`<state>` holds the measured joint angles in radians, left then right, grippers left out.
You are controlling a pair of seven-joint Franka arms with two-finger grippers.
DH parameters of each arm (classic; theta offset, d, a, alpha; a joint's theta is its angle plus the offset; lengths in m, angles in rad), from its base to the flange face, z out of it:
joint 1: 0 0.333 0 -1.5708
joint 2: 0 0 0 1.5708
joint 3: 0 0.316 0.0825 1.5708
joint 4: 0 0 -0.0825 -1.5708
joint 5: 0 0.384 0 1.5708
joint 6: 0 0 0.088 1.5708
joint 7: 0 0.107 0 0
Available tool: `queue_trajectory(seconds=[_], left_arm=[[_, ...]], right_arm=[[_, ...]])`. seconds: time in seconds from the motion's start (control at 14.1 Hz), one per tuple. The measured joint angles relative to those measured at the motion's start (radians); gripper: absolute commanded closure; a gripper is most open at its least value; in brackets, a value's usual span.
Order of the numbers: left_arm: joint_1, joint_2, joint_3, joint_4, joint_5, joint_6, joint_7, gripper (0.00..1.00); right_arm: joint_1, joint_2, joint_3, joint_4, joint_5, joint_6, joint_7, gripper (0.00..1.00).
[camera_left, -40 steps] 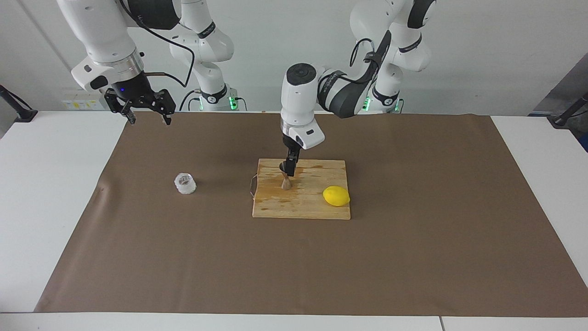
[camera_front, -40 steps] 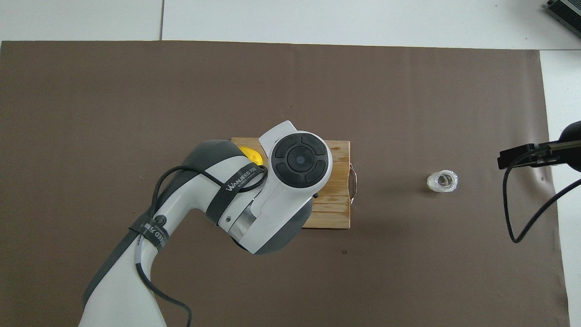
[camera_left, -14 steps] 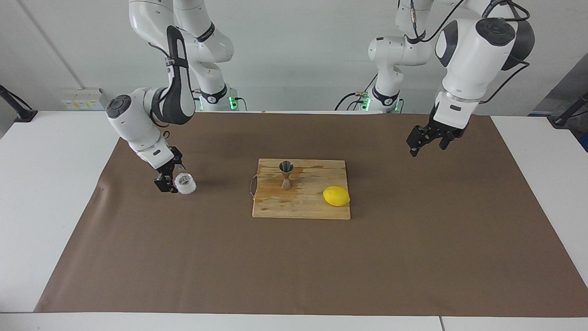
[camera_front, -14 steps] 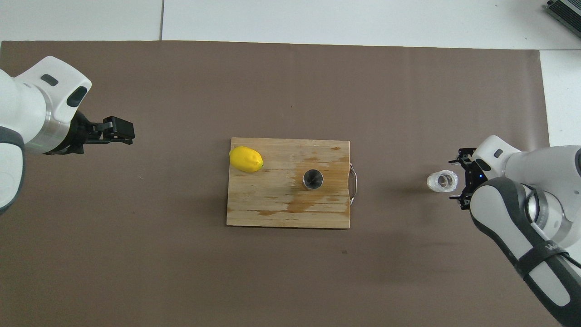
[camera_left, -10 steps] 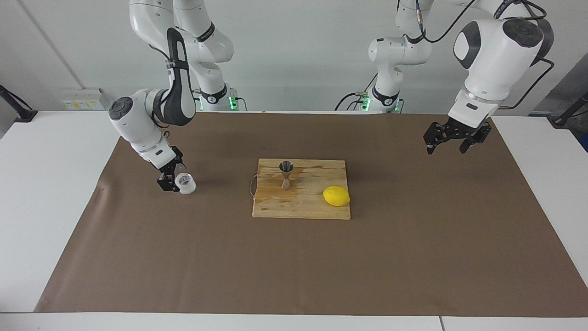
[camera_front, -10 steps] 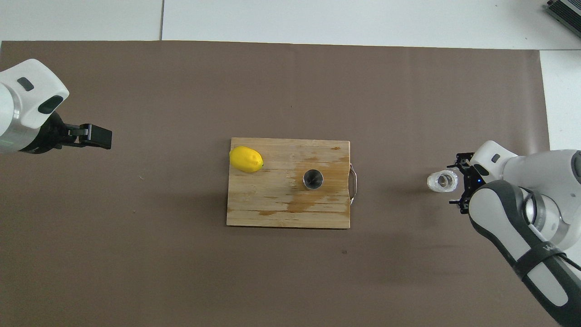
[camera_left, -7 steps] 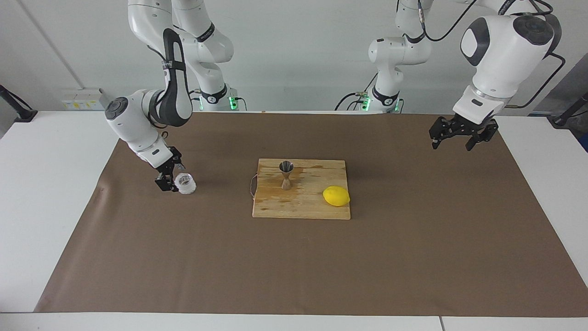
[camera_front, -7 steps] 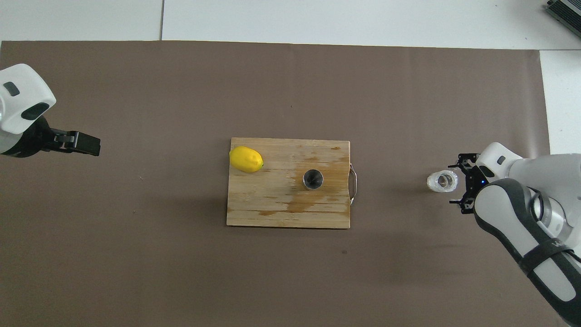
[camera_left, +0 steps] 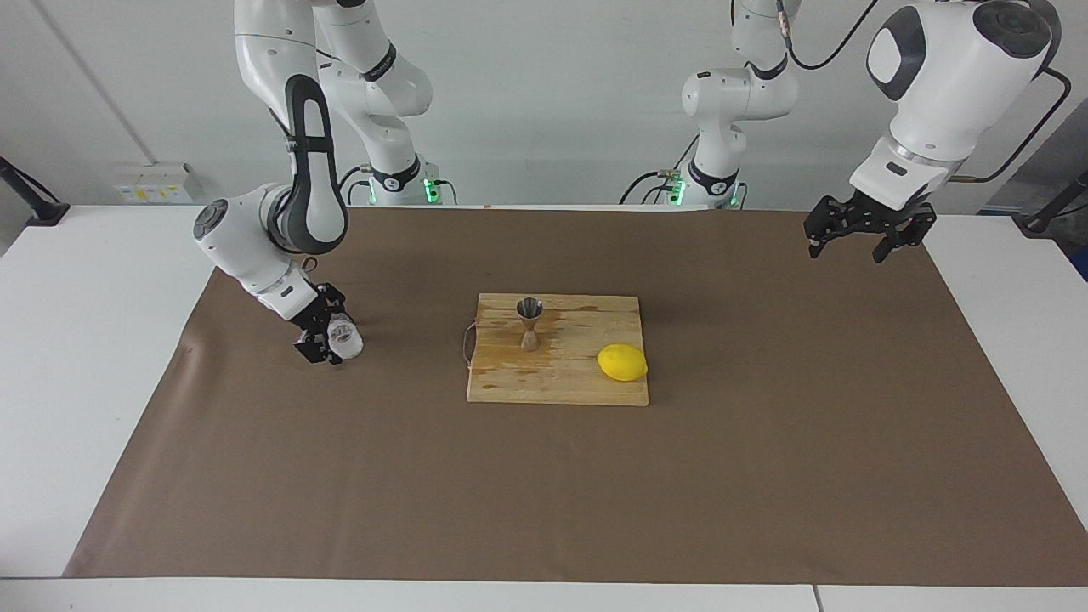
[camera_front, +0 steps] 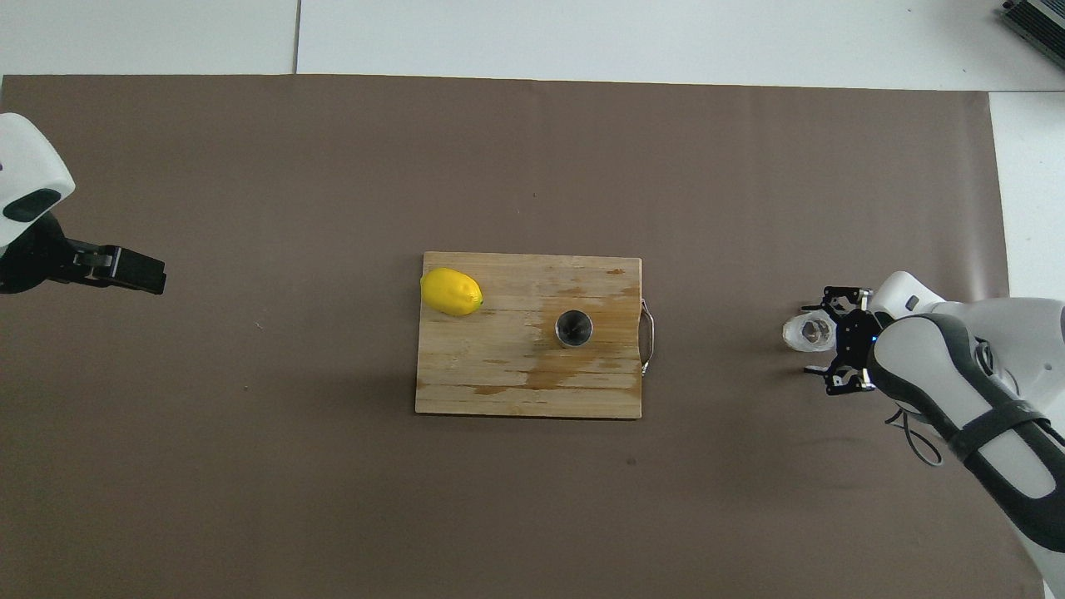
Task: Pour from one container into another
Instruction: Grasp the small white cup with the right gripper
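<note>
The squat clear glass (camera_left: 347,337) (camera_front: 805,333) stands on the brown mat toward the right arm's end. My right gripper (camera_left: 328,343) (camera_front: 815,341) is low at the mat and open, with a finger on either side of the glass; I cannot tell whether they touch it. The steel jigger (camera_left: 529,323) (camera_front: 574,328) stands upright on the wooden cutting board (camera_left: 561,382) (camera_front: 499,374) in the middle. My left gripper (camera_left: 847,246) (camera_front: 150,276) hangs open and empty, raised over the mat at the left arm's end.
A yellow lemon (camera_left: 622,362) (camera_front: 451,292) lies on the board, on its side toward the left arm. The board has a wire handle (camera_front: 651,337) on the edge facing the glass. The brown mat (camera_left: 544,493) covers most of the white table.
My right gripper has slid in from beside the glass so that its fingers flank it. My left gripper has drawn back and up toward its end of the table.
</note>
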<state>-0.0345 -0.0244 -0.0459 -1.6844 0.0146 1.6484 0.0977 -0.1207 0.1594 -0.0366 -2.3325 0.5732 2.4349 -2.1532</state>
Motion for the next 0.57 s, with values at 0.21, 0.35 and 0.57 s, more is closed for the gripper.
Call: queue_trajectory(seconds=[0.21, 0.35, 0.57], left_arm=[[0.0, 0.0, 0.0, 0.0, 0.0, -0.001, 0.0, 0.0], [0.0, -0.001, 0.0, 0.007, 0.0, -0.001, -0.006, 0.0], [0.0, -0.006, 0.0, 0.028, -0.007, -0.009, -0.046, 0.0]], right_arm=[[-0.001, 0.0, 0.0, 0.0, 0.004, 0.0, -0.001, 0.0], [-0.001, 0.0, 0.0, 0.0, 0.005, 0.0, -0.001, 0.0], [-0.003, 0.0, 0.0, 0.0, 0.017, -0.003, -0.001, 0.3]])
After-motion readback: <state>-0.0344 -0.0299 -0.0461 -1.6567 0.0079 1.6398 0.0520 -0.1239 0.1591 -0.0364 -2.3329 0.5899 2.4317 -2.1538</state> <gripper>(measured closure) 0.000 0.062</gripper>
